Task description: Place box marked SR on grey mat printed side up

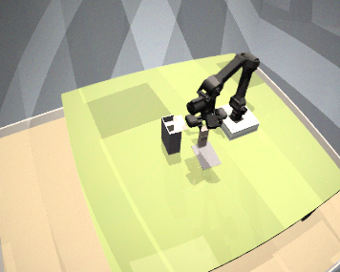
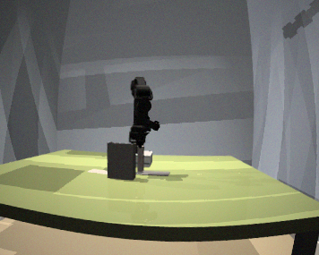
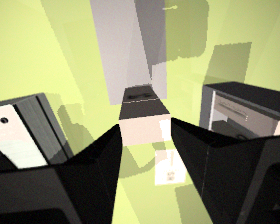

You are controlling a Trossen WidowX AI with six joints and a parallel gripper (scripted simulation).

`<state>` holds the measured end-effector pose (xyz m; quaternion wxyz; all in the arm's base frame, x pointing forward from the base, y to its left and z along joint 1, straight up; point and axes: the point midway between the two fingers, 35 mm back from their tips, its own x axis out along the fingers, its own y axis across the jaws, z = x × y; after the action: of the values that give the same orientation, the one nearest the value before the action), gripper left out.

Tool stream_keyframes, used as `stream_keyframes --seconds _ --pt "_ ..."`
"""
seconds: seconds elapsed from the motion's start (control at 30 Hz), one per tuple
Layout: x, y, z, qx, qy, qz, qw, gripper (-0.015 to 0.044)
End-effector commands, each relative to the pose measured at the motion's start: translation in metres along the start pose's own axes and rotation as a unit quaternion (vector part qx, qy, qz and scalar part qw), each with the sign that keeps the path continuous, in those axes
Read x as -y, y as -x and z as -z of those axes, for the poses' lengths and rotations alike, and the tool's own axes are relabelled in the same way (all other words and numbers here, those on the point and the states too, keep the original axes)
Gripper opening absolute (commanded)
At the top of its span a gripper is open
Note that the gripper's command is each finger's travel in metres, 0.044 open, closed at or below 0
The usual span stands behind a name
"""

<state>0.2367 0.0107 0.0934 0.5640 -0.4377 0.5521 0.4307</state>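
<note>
My gripper (image 1: 203, 126) (image 2: 140, 145) (image 3: 144, 125) is shut on a slim box (image 1: 202, 138) (image 2: 140, 159) (image 3: 145, 109). The box hangs upright, with a pinkish top end and dark sides. One dark side has a black mark that I cannot read in the wrist view. The box is above the table, beside or over the near edge of the grey mat (image 1: 208, 157) (image 2: 159, 174) (image 3: 112, 40); its exact height is unclear. The dark bin (image 1: 171, 142) (image 2: 121, 161) (image 3: 242, 90) stands beside it. A pink-topped box (image 3: 232, 109) shows inside; the bin's other contents are partly hidden.
A white card (image 1: 179, 123) (image 2: 97, 171) (image 3: 170, 170) with small print lies on the table near the bin. The arm's white base block (image 1: 242, 125) (image 2: 147, 157) stands behind the mat. The bin's tall walls are close to the gripper's side in the wrist view.
</note>
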Motion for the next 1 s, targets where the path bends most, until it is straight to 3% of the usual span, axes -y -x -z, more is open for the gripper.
stream_keyframes --seconds 0.0,0.13,0.27,0.77,0.97 --pt "0.0 -0.005 0.0 0.0 -0.002 0.0 1.0 0.0153" --pt "0.0 -0.007 0.0 0.0 -0.002 0.0 1.0 0.0153" --pt "-0.001 -0.006 0.0 0.0 0.0 -0.001 1.0 0.0237" --pt "0.0 0.011 0.0 0.001 -0.002 0.003 1.0 0.0237" --pt "-0.005 0.023 0.002 0.023 -0.005 0.076 0.997 0.0237"
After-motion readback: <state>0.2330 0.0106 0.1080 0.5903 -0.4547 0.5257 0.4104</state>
